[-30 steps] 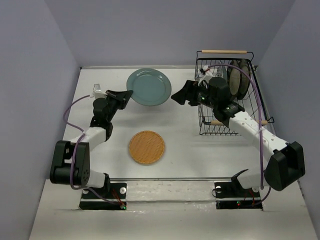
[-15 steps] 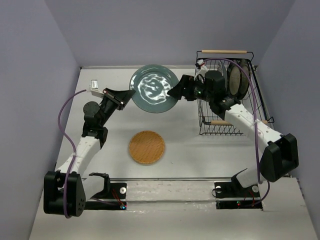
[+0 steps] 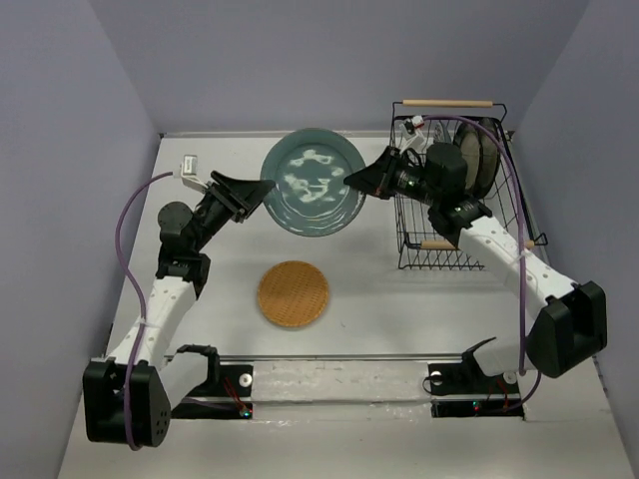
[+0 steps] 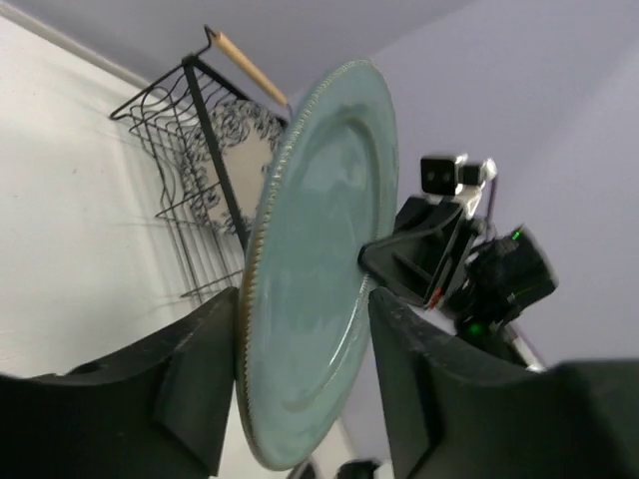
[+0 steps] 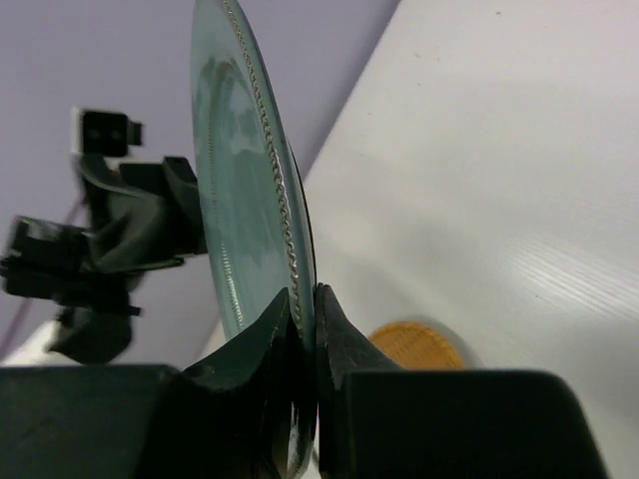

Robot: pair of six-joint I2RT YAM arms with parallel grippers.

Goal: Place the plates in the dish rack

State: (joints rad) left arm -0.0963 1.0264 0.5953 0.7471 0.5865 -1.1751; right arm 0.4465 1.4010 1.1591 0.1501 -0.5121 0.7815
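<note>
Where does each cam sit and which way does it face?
Top external: above, behind the bases, looking down; both arms, left gripper, right gripper, plain teal round plate, black wire dish rack.
Left wrist: faces right across the plate toward the rack; own fingers flank it.
Right wrist: faces left along the plate's rim; own fingers pinch it.
Shared: wrist views both show plate and opposite gripper.

The raised plate [image 3: 313, 195] hangs between the claws, left claw [image 3: 265, 190] at its left edge, right claw [image 3: 352, 183] at its right. The rack [image 3: 419, 261] stands just right of the right claw, plates [image 3: 477, 155] upright inside. Before both claws, a round woven mat [image 3: 293, 293] lies on the table [image 3: 379, 299].
</note>
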